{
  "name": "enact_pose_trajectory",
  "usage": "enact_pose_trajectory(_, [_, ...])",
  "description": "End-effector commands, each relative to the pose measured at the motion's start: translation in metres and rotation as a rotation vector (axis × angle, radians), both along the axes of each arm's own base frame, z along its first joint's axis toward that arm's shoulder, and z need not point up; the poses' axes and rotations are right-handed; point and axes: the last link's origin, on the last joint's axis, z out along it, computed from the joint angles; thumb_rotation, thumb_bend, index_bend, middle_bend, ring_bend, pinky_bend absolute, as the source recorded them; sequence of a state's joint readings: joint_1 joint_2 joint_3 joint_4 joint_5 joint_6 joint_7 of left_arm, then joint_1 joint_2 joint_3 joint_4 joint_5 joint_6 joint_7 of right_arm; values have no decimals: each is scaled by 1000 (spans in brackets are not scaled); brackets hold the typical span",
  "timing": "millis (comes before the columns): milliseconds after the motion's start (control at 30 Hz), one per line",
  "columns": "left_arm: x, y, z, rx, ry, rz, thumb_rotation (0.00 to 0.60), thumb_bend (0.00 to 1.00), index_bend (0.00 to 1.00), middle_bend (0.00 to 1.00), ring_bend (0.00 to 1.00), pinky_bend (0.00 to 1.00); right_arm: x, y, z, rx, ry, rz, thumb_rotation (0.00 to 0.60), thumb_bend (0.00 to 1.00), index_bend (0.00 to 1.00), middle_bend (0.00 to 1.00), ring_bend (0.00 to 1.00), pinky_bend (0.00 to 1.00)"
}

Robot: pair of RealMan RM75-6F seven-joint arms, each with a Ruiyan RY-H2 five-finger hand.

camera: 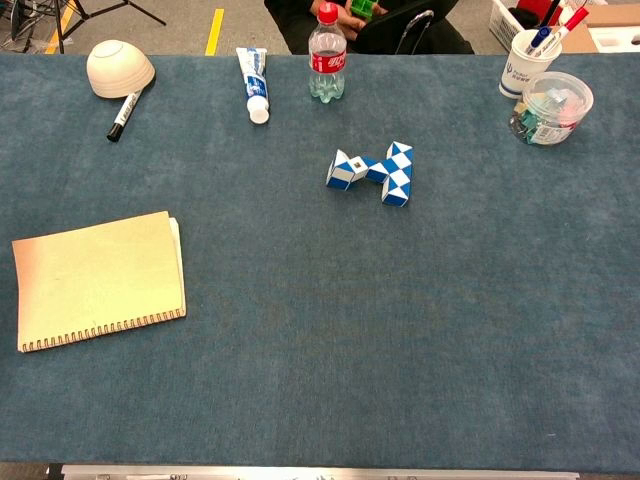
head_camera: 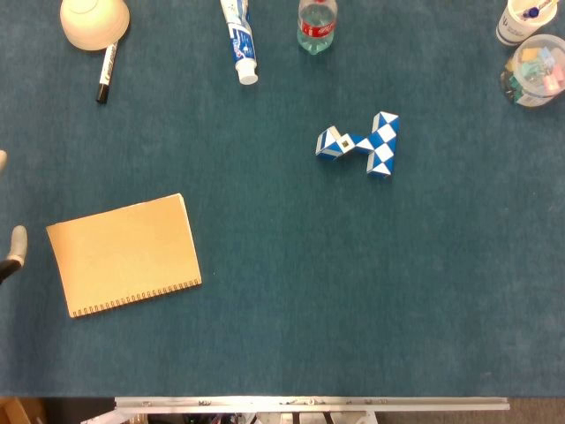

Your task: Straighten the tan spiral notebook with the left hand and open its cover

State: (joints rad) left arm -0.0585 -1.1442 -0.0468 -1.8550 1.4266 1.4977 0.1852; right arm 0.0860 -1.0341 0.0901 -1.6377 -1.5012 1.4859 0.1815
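Left hand [head_camera: 12, 252] barely enters at frame edge; grip state unclear. Tan spiral notebook [head_camera: 124, 254] lies closed just beside its fingertips, toward table centre, spiral edge nearest the robot, skewed. Right hand unseen.

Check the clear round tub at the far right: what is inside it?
The clear tub holds a jumble of small pastel pieces, pink, green and yellow, possibly clips or erasers; too small to tell. Its lid blurs them, and anything at the bottom is covered by the top layer.

open felt around notebook [head_camera: 124, 254], snake puzzle [head_camera: 360, 143] (well right), bowl [head_camera: 94, 21] far
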Motion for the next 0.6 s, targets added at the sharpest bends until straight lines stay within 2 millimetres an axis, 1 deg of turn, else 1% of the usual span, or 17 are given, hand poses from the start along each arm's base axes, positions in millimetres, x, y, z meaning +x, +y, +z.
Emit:
enact_pose_trajectory(33, [-1, 0, 0, -2, 3, 0, 600, 405, 0, 15, 0, 30, 1, -1, 0, 0, 1, 1, 600, 395, 339, 284, 209, 306])
enact_pose_trajectory(300, [0, 1, 3, -23, 13, -18, 600, 405, 0, 15, 0, 31, 3, -2, 1, 0, 4, 10, 600, 395, 339, 284, 209, 306])
enact_pose_trajectory(400, [0, 2, 4, -82, 23, -45, 600, 405, 0, 7, 0, 30, 4, -3, 2, 0, 4, 15, 600, 395, 339, 284, 208, 306])
enact_pose_trajectory(600, [5, 6, 1, -276, 73, -124, 600, 406, 0, 0, 0, 31, 7, -6, 3, -2, 11, 21, 600, 395, 339, 284, 209, 306])
